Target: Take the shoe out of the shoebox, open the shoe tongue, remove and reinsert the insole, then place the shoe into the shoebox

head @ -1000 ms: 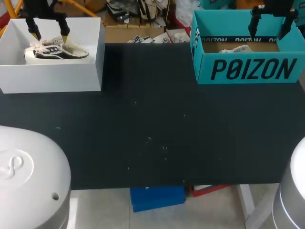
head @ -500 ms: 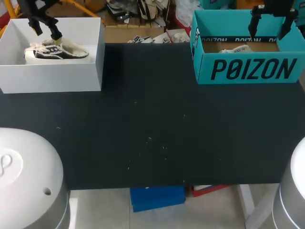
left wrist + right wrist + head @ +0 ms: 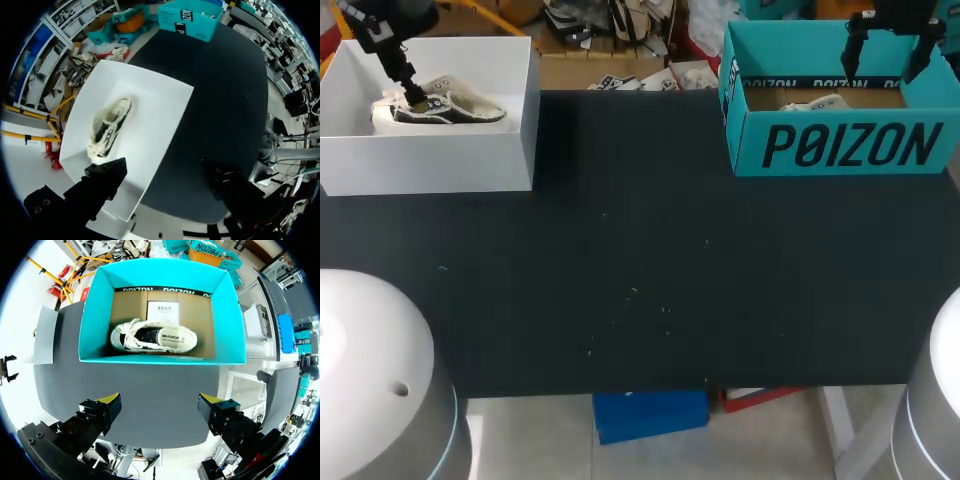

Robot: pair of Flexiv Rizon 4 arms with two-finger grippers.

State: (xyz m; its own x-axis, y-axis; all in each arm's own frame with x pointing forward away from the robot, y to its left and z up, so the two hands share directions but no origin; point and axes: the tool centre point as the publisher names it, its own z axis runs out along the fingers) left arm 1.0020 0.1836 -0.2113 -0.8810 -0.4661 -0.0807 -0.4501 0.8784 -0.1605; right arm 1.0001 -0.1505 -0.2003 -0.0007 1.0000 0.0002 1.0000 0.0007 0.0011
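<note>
A white and black shoe (image 3: 438, 105) lies in the white shoebox (image 3: 430, 160) at the table's back left. My left gripper (image 3: 408, 85) hangs tilted over that shoe's laced end. In the left wrist view the same shoe (image 3: 110, 127) lies ahead of the open left gripper (image 3: 165, 182) on the white shoebox's floor (image 3: 155, 115), untouched. A second similar shoe (image 3: 155, 337) rests in the teal shoebox (image 3: 95, 315) at the back right. My right gripper (image 3: 160, 402) is open above that box's front wall, holding nothing; in the head view the right gripper (image 3: 885, 55) hovers over the teal shoebox (image 3: 840, 150).
The black table (image 3: 640, 260) stretches between and in front of the two boxes. A white card (image 3: 162, 312) lies on the teal box's brown floor behind the shoe.
My left gripper has swung leftward and turned over the white shoebox, its fingers now lined up over the shoe's laced end. The right arm has not moved.
</note>
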